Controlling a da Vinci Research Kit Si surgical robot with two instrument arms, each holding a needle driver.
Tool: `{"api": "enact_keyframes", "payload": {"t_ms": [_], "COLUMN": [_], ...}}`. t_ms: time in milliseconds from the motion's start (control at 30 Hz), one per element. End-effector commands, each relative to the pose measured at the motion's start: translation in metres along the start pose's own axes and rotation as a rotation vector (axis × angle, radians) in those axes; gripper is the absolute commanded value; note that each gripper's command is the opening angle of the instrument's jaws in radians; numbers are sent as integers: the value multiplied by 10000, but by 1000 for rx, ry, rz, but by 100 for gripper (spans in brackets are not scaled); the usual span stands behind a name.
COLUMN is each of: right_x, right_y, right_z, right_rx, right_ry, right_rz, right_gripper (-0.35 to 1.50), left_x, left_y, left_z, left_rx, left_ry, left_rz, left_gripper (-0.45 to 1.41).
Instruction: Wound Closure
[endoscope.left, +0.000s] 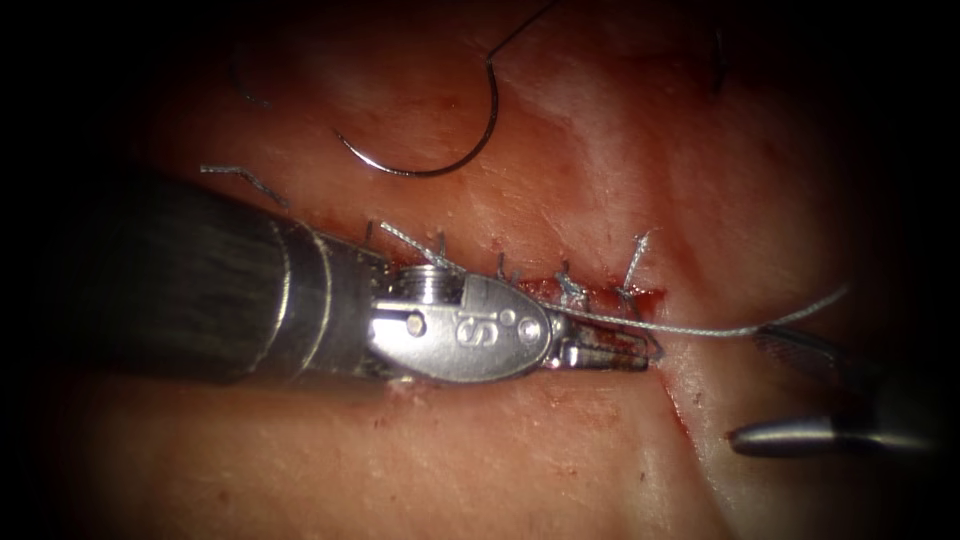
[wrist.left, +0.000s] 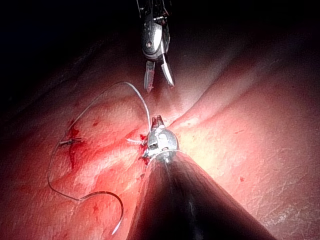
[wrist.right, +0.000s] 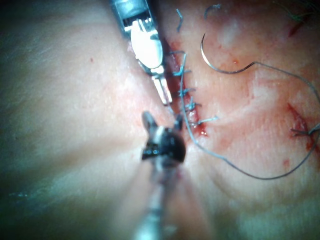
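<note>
The endoscope looks down from above and in front, close on the cut (endoscope.left: 560, 290) — each wrist view looks along its own shaft; all share the stitched cut.

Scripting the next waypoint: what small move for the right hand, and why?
Probably ease the right hand up to the thread and shut on it. It is open and empty just below that strand, right of the cut; the left hand looks shut on the thread at the cut's right end. The needle lies free on the tissue.
</note>
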Motion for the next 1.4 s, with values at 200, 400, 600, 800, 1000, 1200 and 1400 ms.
{"api": "enact_keyframes", "payload": {"t_ms": [200,400,600,800,1000,1200,1400], "right_x": [-23,-43,-61,-69,-65,-77,-78], "right_y": [19,55,74,75,72,81,82], "right_z": [31,60,87,117,144,155,153], "right_rx": [-11,-60,-91,-135,-128,-123,-112], "right_ry": [6,20,28,32,59,67,80], "right_rz": [-40,-53,-62,-67,-17,31,65], "right_gripper": [130,130,130,132,132,132,132], "left_x": [-1,-8,-16,-21,-8,-2,-2], "left_y": [-25,-48,-66,-78,-93,-99,-99], "left_z": [12,13,11,6,-3,-7,-7], "left_rx": [9,9,8,11,22,27,27], "left_ry": [5,5,5,5,4,9,9], "left_rz": [-7,-9,-8,-9,-25,-33,-33], "left_gripper": [-45,-45,-45,-45,-45,-45,-45]}}
